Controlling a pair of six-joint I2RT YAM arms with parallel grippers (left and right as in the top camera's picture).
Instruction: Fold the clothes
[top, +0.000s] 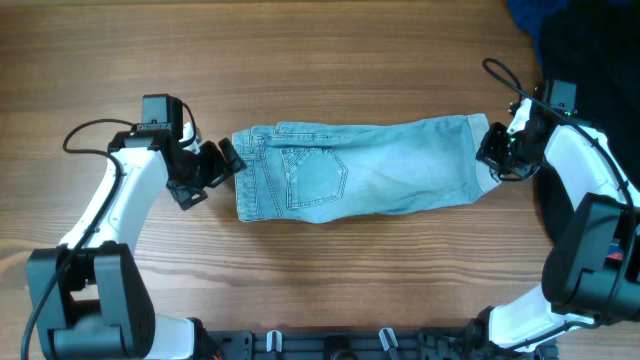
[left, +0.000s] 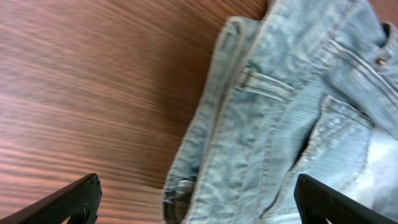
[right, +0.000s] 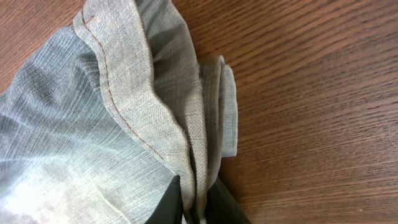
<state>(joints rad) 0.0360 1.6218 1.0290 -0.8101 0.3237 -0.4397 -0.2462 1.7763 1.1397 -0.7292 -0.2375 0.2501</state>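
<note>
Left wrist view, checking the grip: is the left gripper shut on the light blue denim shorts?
No, the left gripper stands wide open over the light blue denim shorts.

Left hand (top: 218, 170) wide open, right hand (top: 491, 152) clamped (fingertips together).

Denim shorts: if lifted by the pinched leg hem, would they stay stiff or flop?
Likely floppy: the hem bunches into folds between the right fingers. The shorts would probably hang and drag rather than slide rigidly. Layered denim suggests moderate weight.
</note>
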